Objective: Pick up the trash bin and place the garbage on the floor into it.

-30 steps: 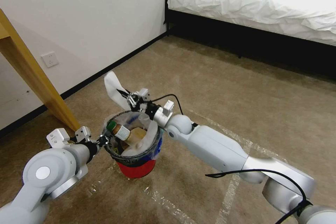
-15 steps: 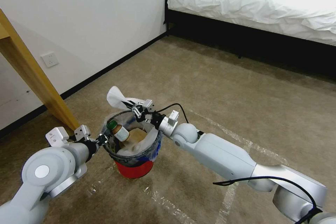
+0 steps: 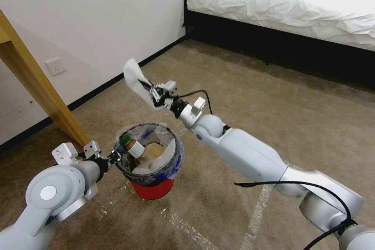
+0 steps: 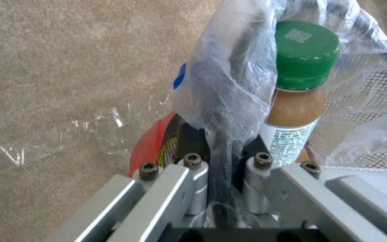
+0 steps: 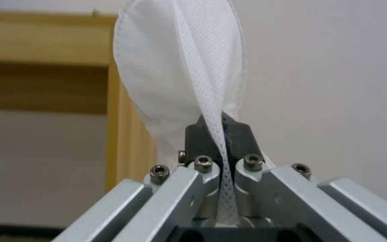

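- One trash bin (image 3: 150, 187), red with a blue band and a clear plastic liner, sits on the beige carpet floor (image 3: 250, 86) beside a wooden leg (image 3: 37, 86)
- Inside the bin: one bottle (image 3: 133, 146) with a green cap, one brown paper piece (image 3: 154, 150), and one flat white slipper (image 3: 164, 158) leaning along the inner wall
- One more white slipper (image 3: 134, 80) is held in the air above and behind the bin, well clear of its rim
- Two grippers: the left gripper (image 3: 114, 157) at the bin's near-left rim, the right gripper (image 3: 150, 90) raised over the carpet
- The head view gives the whole layout, with the bed (image 3: 281, 4) far behind; the bin looks slightly lifted off the carpet, though that is hard to judge from this angle
- The left wrist view shows what the head view hides: the fingers (image 4: 198, 141) pressed together on the dark rim wire and bunched liner (image 4: 229, 77), the bottle's green cap (image 4: 305, 53) just beyond, and clear tape on the carpet
- The right wrist view shows the dark fingers (image 5: 200, 137) closed tight on the slipper's (image 5: 180, 67) dimpled fabric, which fans out past the tips
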You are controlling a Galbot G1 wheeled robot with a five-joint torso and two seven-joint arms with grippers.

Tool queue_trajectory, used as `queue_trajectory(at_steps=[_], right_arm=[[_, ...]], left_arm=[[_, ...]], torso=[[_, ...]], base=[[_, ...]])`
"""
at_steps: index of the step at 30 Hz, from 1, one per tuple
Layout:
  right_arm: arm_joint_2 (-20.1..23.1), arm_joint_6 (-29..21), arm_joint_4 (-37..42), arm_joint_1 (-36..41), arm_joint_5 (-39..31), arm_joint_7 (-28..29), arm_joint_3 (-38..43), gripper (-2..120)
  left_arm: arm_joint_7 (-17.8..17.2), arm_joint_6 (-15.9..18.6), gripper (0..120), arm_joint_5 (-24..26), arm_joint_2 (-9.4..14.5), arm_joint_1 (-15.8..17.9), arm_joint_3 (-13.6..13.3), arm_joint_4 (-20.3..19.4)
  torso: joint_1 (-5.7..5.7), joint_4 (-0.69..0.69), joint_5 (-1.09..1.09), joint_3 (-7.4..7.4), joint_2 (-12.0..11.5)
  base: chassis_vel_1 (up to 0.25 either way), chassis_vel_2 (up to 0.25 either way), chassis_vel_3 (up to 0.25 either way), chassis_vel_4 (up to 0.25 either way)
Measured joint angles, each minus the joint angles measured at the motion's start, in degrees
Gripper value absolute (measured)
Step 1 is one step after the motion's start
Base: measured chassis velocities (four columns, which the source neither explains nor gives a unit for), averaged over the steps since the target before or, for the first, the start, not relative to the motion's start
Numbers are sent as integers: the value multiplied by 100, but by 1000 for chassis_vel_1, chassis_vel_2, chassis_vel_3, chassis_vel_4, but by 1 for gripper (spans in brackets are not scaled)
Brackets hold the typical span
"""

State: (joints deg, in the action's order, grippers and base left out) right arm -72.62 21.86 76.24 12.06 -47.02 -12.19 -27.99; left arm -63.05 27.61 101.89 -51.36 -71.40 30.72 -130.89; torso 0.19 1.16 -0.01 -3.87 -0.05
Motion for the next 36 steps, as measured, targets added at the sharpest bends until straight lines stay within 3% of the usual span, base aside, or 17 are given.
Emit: queue_trajectory(at_steps=[6,12,18,26,36], right_arm=[[-2,-82,196,-289,-275,62,256,0],[266,-207,561,-359,-573,109,341,0],[603,-425,1242,-151,-990,245,344,0],[928,-760,2182,145,-1862,947,272,0],[1215,-843,2530,597,-1969,983,-35,0]], left_arm=[[-2,0,4,-2,10,17,-26,22],[-2,18,4,-76,-51,27,-80,115],[2,20,4,-133,-159,74,-133,176],[13,-16,4,-171,-169,84,-84,176],[26,-41,4,-200,-239,89,-34,149]], torso=[[0,0,0,0,0],[0,1,1,0,0],[0,2,1,0,0],[0,0,0,0,0],[0,1,1,0,0]], base=[[0,0,0,0],[0,0,0,0],[0,0,0,0],[0,0,0,0],[0,0,0,0]])
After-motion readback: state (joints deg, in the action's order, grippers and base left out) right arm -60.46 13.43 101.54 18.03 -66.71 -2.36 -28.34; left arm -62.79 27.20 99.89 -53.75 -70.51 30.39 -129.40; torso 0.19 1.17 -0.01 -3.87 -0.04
